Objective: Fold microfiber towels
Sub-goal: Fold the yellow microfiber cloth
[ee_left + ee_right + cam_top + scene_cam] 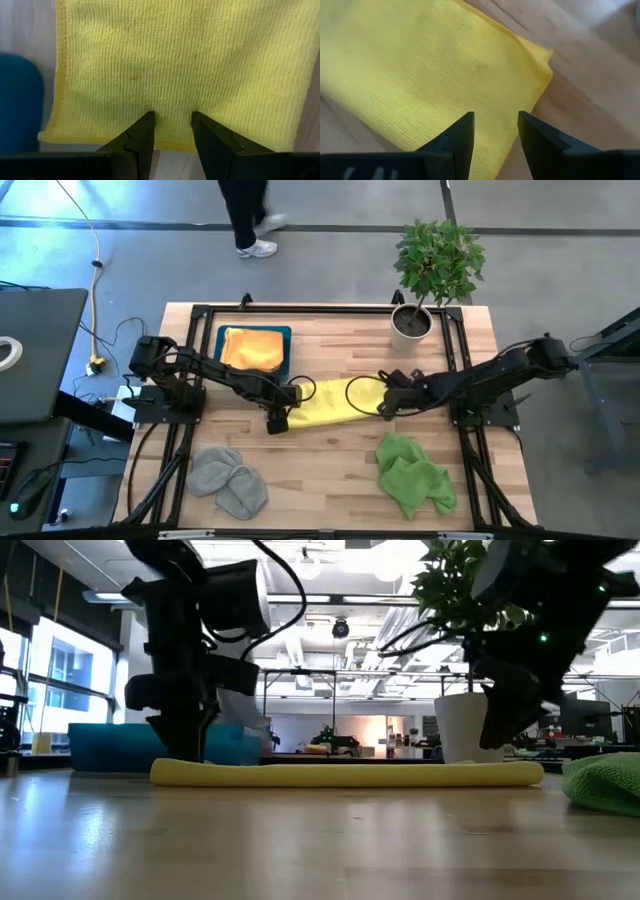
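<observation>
A yellow microfiber towel lies folded flat at the table's middle; in the low view it is a long low band. My left gripper points down at its left end, open, with the fingertips over the towel's edge. My right gripper hangs open a little above the towel's right end, near a corner. An orange towel lies on the teal tray. Grey towels and green towels lie crumpled near the front edge. My left gripper comes from above with its open fingertips at the yellow towel's left-end edge. In the low view its fingers reach down to the towel's top. Whether they touch the cloth, I cannot tell.
A potted plant stands at the far right of the table. The teal tray sits at the far left behind the yellow towel. Bare wood lies between the grey and green heaps. A person's legs show on the floor beyond the table.
</observation>
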Controlling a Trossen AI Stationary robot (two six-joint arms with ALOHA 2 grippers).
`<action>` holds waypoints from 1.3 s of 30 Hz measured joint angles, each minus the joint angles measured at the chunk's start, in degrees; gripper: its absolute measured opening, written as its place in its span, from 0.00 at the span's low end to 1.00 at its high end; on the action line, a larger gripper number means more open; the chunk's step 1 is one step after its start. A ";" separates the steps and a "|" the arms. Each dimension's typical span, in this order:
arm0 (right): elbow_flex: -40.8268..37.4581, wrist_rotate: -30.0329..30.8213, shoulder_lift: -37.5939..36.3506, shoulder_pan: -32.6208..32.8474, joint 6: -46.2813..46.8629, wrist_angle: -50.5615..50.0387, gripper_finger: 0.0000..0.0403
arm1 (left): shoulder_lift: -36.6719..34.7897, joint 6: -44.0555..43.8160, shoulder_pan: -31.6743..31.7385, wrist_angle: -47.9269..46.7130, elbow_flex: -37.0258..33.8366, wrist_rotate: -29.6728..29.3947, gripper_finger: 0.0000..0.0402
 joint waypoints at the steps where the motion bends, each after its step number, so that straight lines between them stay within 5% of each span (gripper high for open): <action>1: -1.07 -0.15 -0.60 0.12 1.65 1.02 0.36 | -0.11 -0.67 -0.13 0.47 -0.42 0.18 0.30; 18: -4.13 -1.07 -0.44 -3.71 10.67 2.58 0.49 | 0.10 -4.38 -8.03 11.16 -1.75 7.65 0.30; 31: -4.02 -3.62 8.33 -4.03 8.76 8.34 0.49 | -0.30 0.50 -8.56 7.20 1.50 4.13 0.30; 39: -4.00 -2.44 8.85 -2.97 11.53 9.12 0.33 | -0.36 4.67 -8.54 -0.47 8.18 0.10 0.30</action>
